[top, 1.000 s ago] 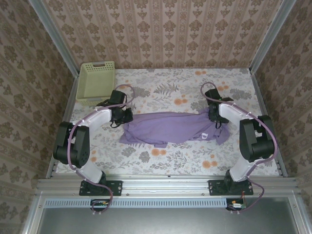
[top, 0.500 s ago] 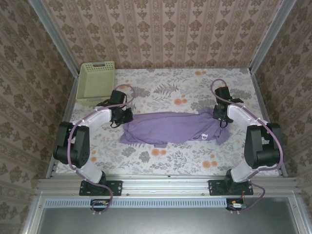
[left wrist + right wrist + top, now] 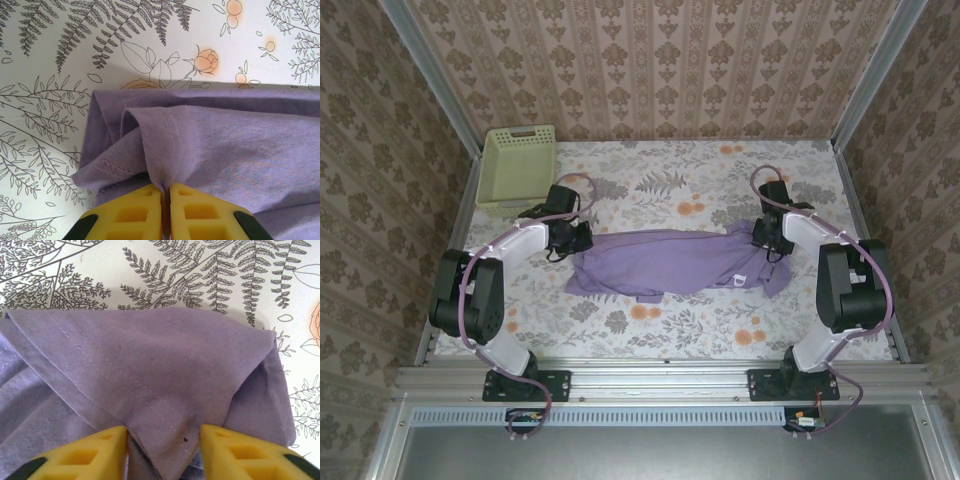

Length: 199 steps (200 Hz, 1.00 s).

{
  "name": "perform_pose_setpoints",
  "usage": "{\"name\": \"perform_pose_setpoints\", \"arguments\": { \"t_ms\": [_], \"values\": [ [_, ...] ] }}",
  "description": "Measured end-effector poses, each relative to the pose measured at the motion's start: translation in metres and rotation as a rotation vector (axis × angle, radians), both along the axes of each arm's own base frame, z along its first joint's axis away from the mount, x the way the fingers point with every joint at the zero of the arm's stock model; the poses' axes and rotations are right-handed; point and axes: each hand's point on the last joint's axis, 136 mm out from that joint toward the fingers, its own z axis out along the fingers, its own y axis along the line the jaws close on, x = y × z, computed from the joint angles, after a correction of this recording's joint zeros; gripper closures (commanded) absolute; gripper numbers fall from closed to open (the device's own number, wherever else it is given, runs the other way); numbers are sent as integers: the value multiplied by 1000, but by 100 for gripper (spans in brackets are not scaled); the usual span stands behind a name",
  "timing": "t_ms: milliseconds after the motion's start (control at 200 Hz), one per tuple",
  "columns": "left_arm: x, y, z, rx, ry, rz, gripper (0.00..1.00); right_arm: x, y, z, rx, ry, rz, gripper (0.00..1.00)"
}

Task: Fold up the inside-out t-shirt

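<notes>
Grip check. Left gripper (image 3: 166,192): fingers pressed together, pinching a bunched fold at the left end of the shirt (image 3: 660,262); a stitched hem curls just beyond the tips. Right gripper (image 3: 164,437): jaws partway apart, straddling a hemmed flap at the shirt's right end; cloth lies between the fingers, cannot tell whether they press it. Shirt lies mid-way across the table (image 3: 650,330), bunched into a band, long axis left to right, gripper to gripper. White tag (image 3: 741,278) sits on its near side toward the right end. Basket (image 3: 517,168) stands in the far left corner, apart from the shirt.
</notes>
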Motion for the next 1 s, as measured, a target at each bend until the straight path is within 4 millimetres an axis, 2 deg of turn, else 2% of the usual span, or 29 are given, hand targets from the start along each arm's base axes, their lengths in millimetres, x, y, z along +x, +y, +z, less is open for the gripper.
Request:
{"name": "perform_pose_setpoints", "arguments": {
  "t_ms": [185,310,505,625,765,870,995],
  "values": [
    [0,0,0,0,0,0,87,2,0,0,6,-9,-14,87],
    [0,0,0,0,0,-1,86,1,-2,1,-1,-9,-16,95],
    [0,0,0,1,-1,-3,85,1,-6,3,-25,-13,-25,94],
    [0,0,0,2,0,-3,85,3,-9,11,-41,-35,-27,82],
    [-1,-1,0,2,0,-5,85,3,-10,17,-46,-53,-32,78],
    [-1,-2,-1,3,3,-9,85,3,-10,17,-46,-52,-32,79],
    [-2,-2,-4,6,13,-11,85,3,-10,15,-46,-47,-33,85]
  ]
}}
